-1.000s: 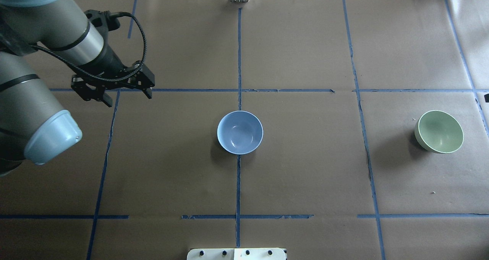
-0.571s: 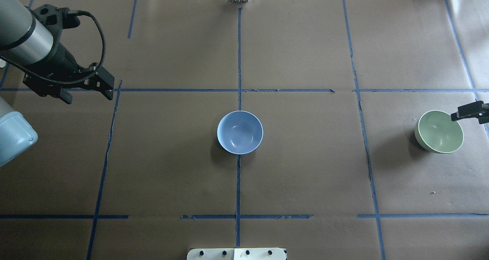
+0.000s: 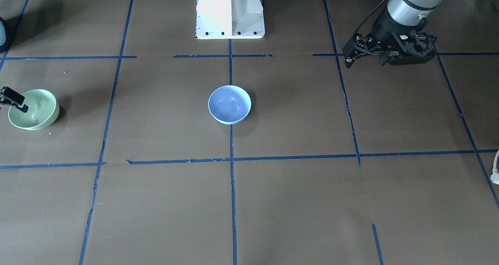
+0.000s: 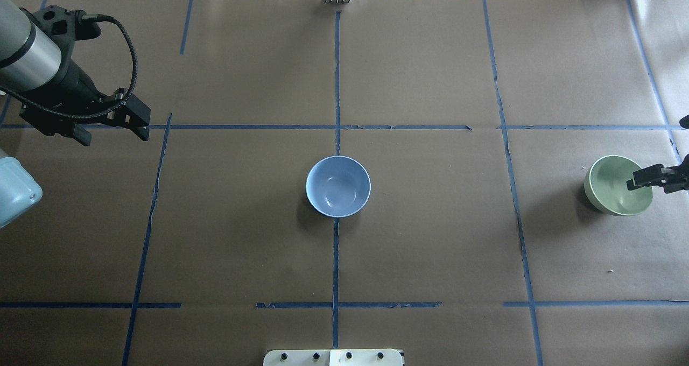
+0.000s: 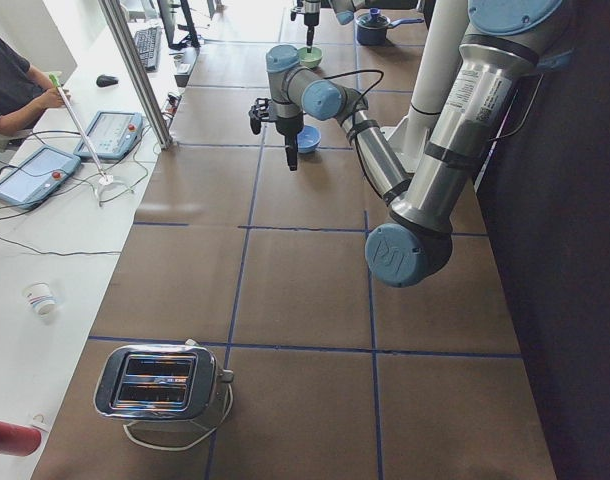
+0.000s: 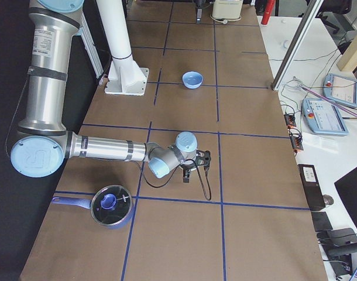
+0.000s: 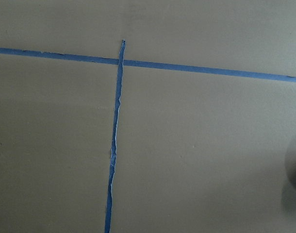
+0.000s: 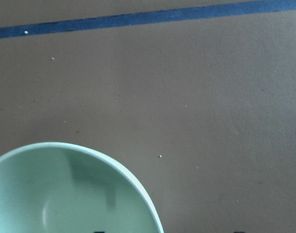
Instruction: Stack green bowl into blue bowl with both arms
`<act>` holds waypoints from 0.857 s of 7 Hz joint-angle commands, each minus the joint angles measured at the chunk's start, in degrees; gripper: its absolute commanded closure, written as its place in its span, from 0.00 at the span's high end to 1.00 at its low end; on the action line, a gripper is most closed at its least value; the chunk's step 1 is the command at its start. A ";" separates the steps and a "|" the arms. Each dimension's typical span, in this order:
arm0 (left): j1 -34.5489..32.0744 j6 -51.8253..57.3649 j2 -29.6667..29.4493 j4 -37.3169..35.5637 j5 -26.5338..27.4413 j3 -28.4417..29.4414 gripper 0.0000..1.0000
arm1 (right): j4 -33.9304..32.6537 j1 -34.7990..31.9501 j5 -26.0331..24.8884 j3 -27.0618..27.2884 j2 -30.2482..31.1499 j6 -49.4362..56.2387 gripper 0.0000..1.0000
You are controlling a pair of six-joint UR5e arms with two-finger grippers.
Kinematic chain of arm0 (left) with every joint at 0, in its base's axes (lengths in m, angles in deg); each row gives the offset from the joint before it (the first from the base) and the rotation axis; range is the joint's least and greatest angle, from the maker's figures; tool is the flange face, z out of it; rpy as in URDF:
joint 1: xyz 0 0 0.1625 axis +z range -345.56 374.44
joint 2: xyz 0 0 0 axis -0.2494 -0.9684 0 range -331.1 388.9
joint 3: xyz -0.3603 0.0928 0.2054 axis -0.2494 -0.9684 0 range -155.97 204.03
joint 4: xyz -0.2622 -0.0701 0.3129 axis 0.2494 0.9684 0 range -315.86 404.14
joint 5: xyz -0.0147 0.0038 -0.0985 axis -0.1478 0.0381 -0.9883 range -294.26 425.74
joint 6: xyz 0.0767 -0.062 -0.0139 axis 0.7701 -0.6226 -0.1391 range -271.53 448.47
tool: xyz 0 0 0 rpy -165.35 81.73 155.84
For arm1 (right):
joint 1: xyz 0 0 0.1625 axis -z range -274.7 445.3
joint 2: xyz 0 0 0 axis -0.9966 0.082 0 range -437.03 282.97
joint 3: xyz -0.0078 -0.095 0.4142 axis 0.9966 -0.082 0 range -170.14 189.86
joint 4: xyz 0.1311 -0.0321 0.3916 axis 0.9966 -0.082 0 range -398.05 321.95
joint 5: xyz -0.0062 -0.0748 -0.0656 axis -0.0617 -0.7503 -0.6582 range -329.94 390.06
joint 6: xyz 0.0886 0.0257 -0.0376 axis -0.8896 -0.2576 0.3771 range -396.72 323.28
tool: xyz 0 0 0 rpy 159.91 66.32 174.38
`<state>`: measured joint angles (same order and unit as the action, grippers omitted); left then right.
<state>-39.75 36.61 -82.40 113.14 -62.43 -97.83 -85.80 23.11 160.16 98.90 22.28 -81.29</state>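
Observation:
The green bowl (image 4: 611, 188) stands upright at the table's right end, on the left in the front view (image 3: 37, 113), and also seen in the right wrist view (image 8: 65, 194). The blue bowl (image 4: 338, 186) stands upright and empty at the table's middle (image 3: 229, 104). My right gripper (image 8: 167, 231) is open just above the green bowl's rim. One of its fingers (image 4: 646, 178) is over the bowl's inside; the other is outside the rim. My left gripper (image 4: 114, 138) is open and empty at the far left, well away from both bowls.
The white pedestal base (image 3: 230, 11) stands at the robot's edge of the table. A blue saucepan with a dark glass lid (image 6: 111, 205) sits near my right arm. A toaster (image 5: 160, 385) stands at the table's left end. Blue tape lines mark the brown table cover.
My left arm has drawn back to the left, away from the middle. My right gripper has come in from the right edge and moved over the green bowl. Neither bowl has moved.

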 commanded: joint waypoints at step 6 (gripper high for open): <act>0.49 -0.61 1.69 0.61 -0.23 1.10 1.00 | 0.91 -3.97 7.60 9.08 -0.78 -1.38 0.00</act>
<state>-39.50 36.10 -81.64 113.55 -62.61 -96.98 -85.06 21.18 164.36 103.78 22.14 -81.71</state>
